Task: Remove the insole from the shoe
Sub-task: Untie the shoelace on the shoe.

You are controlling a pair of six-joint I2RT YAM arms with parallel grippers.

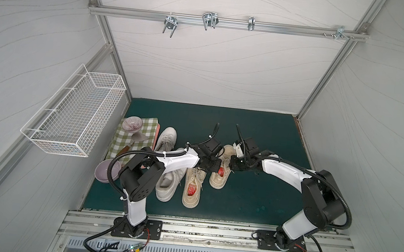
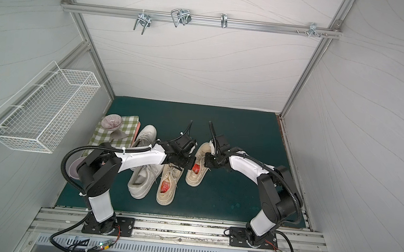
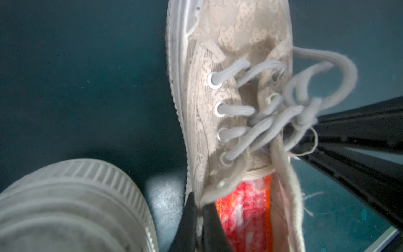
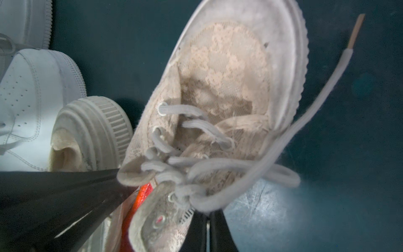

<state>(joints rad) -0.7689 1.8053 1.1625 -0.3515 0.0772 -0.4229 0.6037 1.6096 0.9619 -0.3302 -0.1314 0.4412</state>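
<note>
Far to the left, a white wire basket (image 1: 74,115) hung on the side wall. Below it a checked cloth (image 1: 120,136) lay on the green mat (image 1: 258,137), with a pink ribbed glass bowl (image 1: 132,124) on its far end and a lavender bowl (image 1: 104,172) at its near end. Next came two white sneakers (image 1: 169,182), one farther from the arm bases than the other, and then a second beige shoe (image 1: 192,189) that showed a red lining. The left gripper (image 3: 199,209) reached over these. Its jaws were pressed together on the left side wall of the shoe (image 1: 219,179), at the collar, with a strip of the beige fabric pinched between its fingers (image 3: 209,229). That shoe stood just right of its twin, toe pointing away from the arm bases, with its grey laces (image 3: 261,122) loosely knotted. The insole (image 3: 246,213), red and orange, lay flat inside the shoe and showed through the opening behind the tongue. On the shoe's far side the right gripper (image 4: 207,218) met the outer rim. Its jaws were drawn together with a lace loop reaching their tips. In the right wrist view it could not be told whether fabric or lace was caught between them. Right of that, bare mat ran to the side wall.
</note>
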